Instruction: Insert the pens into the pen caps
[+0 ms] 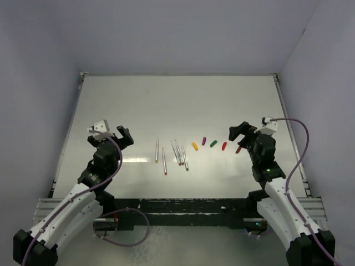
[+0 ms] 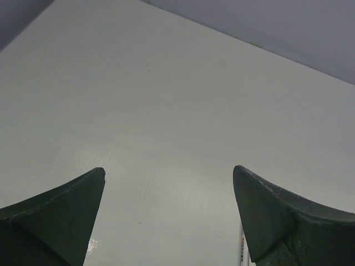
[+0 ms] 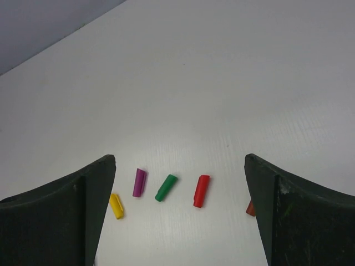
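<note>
- Five pens (image 1: pixel 176 153) lie on the surface (image 1: pixel 166 105); pen caps (image 3: pixel 166 187) sit in a row beside them, none fitted.
- Wide open and empty: left fingers (image 2: pixel 61 216), right fingers (image 3: pixel 61 210).
- Judged: opening step; next, grasp a pen.

I see the white desk (image 1: pixel 166 105) carrying loosely clustered pens (image 1: pixel 176 149), with five coloured pen caps (image 1: pixel 213 143) in a row beside them.

A white table (image 1: pixel 222 105) enclosed by plain pale-grey walls (image 1: pixel 183 33).
</note>
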Available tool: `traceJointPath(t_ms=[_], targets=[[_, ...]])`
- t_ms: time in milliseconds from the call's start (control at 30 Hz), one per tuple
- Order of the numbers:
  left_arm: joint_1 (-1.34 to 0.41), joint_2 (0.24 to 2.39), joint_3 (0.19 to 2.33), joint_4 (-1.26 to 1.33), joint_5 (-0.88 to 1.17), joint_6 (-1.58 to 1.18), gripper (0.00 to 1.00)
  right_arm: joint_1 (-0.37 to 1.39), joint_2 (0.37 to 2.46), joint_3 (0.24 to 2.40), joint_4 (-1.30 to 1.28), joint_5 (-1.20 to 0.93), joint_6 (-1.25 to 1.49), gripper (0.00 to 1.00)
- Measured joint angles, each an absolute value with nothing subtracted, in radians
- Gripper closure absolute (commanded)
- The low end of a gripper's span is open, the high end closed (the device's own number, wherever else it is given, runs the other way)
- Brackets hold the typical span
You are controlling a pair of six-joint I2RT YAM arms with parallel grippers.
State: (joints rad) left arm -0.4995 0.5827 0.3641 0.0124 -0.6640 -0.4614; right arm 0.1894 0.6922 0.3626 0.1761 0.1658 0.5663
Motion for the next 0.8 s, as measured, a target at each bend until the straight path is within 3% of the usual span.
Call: traceJointPath(t_ms=[533, 800], targets=[[-0.500, 0.629, 0.363, 0.006, -0.681, -0.487, 0.01, 0.189, 0.646, 0.363, 0.165, 0.191, 0.554, 0.00], [-0.500, 0.669, 0.430, -0.024, -0.411, -0.426, 0.01, 0.189, 0.636, 0.363, 0.167, 0.189, 0.693, 0.00]])
